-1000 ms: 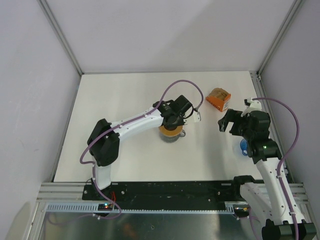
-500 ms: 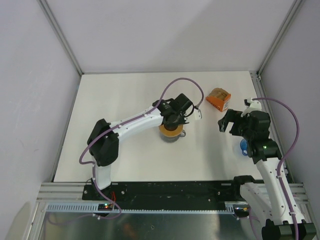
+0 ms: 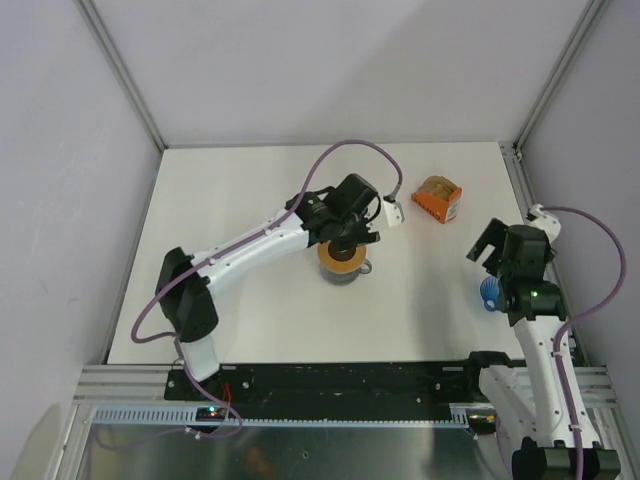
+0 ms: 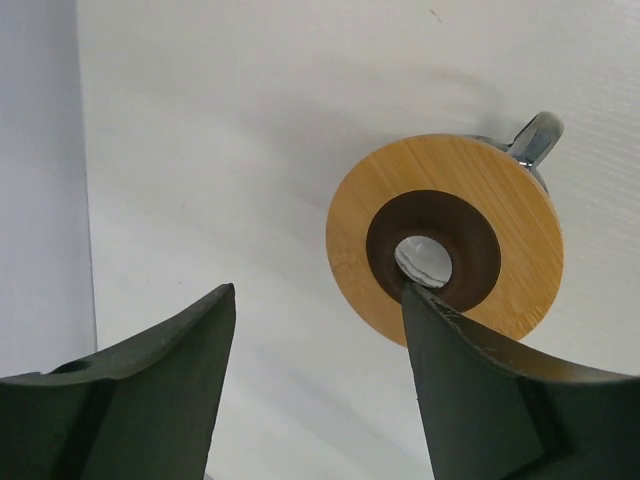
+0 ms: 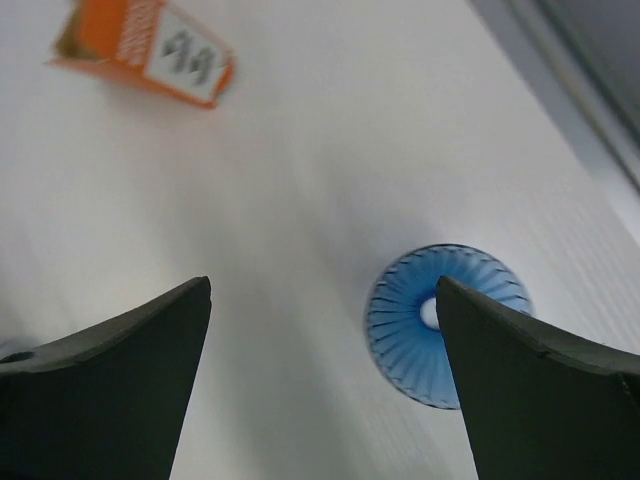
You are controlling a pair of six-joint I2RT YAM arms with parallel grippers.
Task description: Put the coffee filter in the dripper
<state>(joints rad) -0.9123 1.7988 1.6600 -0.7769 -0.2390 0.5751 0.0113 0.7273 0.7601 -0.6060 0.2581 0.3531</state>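
The dripper [image 5: 425, 325], a ribbed blue translucent cone with a pale centre hole, stands on the white table at the right, partly behind my right finger; from above the dripper [image 3: 488, 293] shows just beside the right arm. My right gripper [image 5: 322, 283] hangs open above the table just left of it, nothing between its fingers; from above the right gripper [image 3: 490, 250] sits a little beyond the dripper. My left gripper [image 4: 316, 292] is open and empty beside the wooden ring, and from above the left gripper [image 3: 347, 238] hovers at the ring's far side. The coffee filter is out of view as a loose sheet.
A flat wooden ring [image 4: 445, 235] with a dark centre lies on a metal mug whose handle [image 4: 535, 138] sticks out; the ring [image 3: 340, 260] is mid-table. An orange box [image 3: 438, 198] of brown filters stands at the far right, and the orange box [image 5: 150, 45] also shows in the right wrist view.
My left gripper has opened and drawn back from the wooden ring, which stays on the mug. The right arm has swung to the right, bringing its open gripper over beside the dripper.
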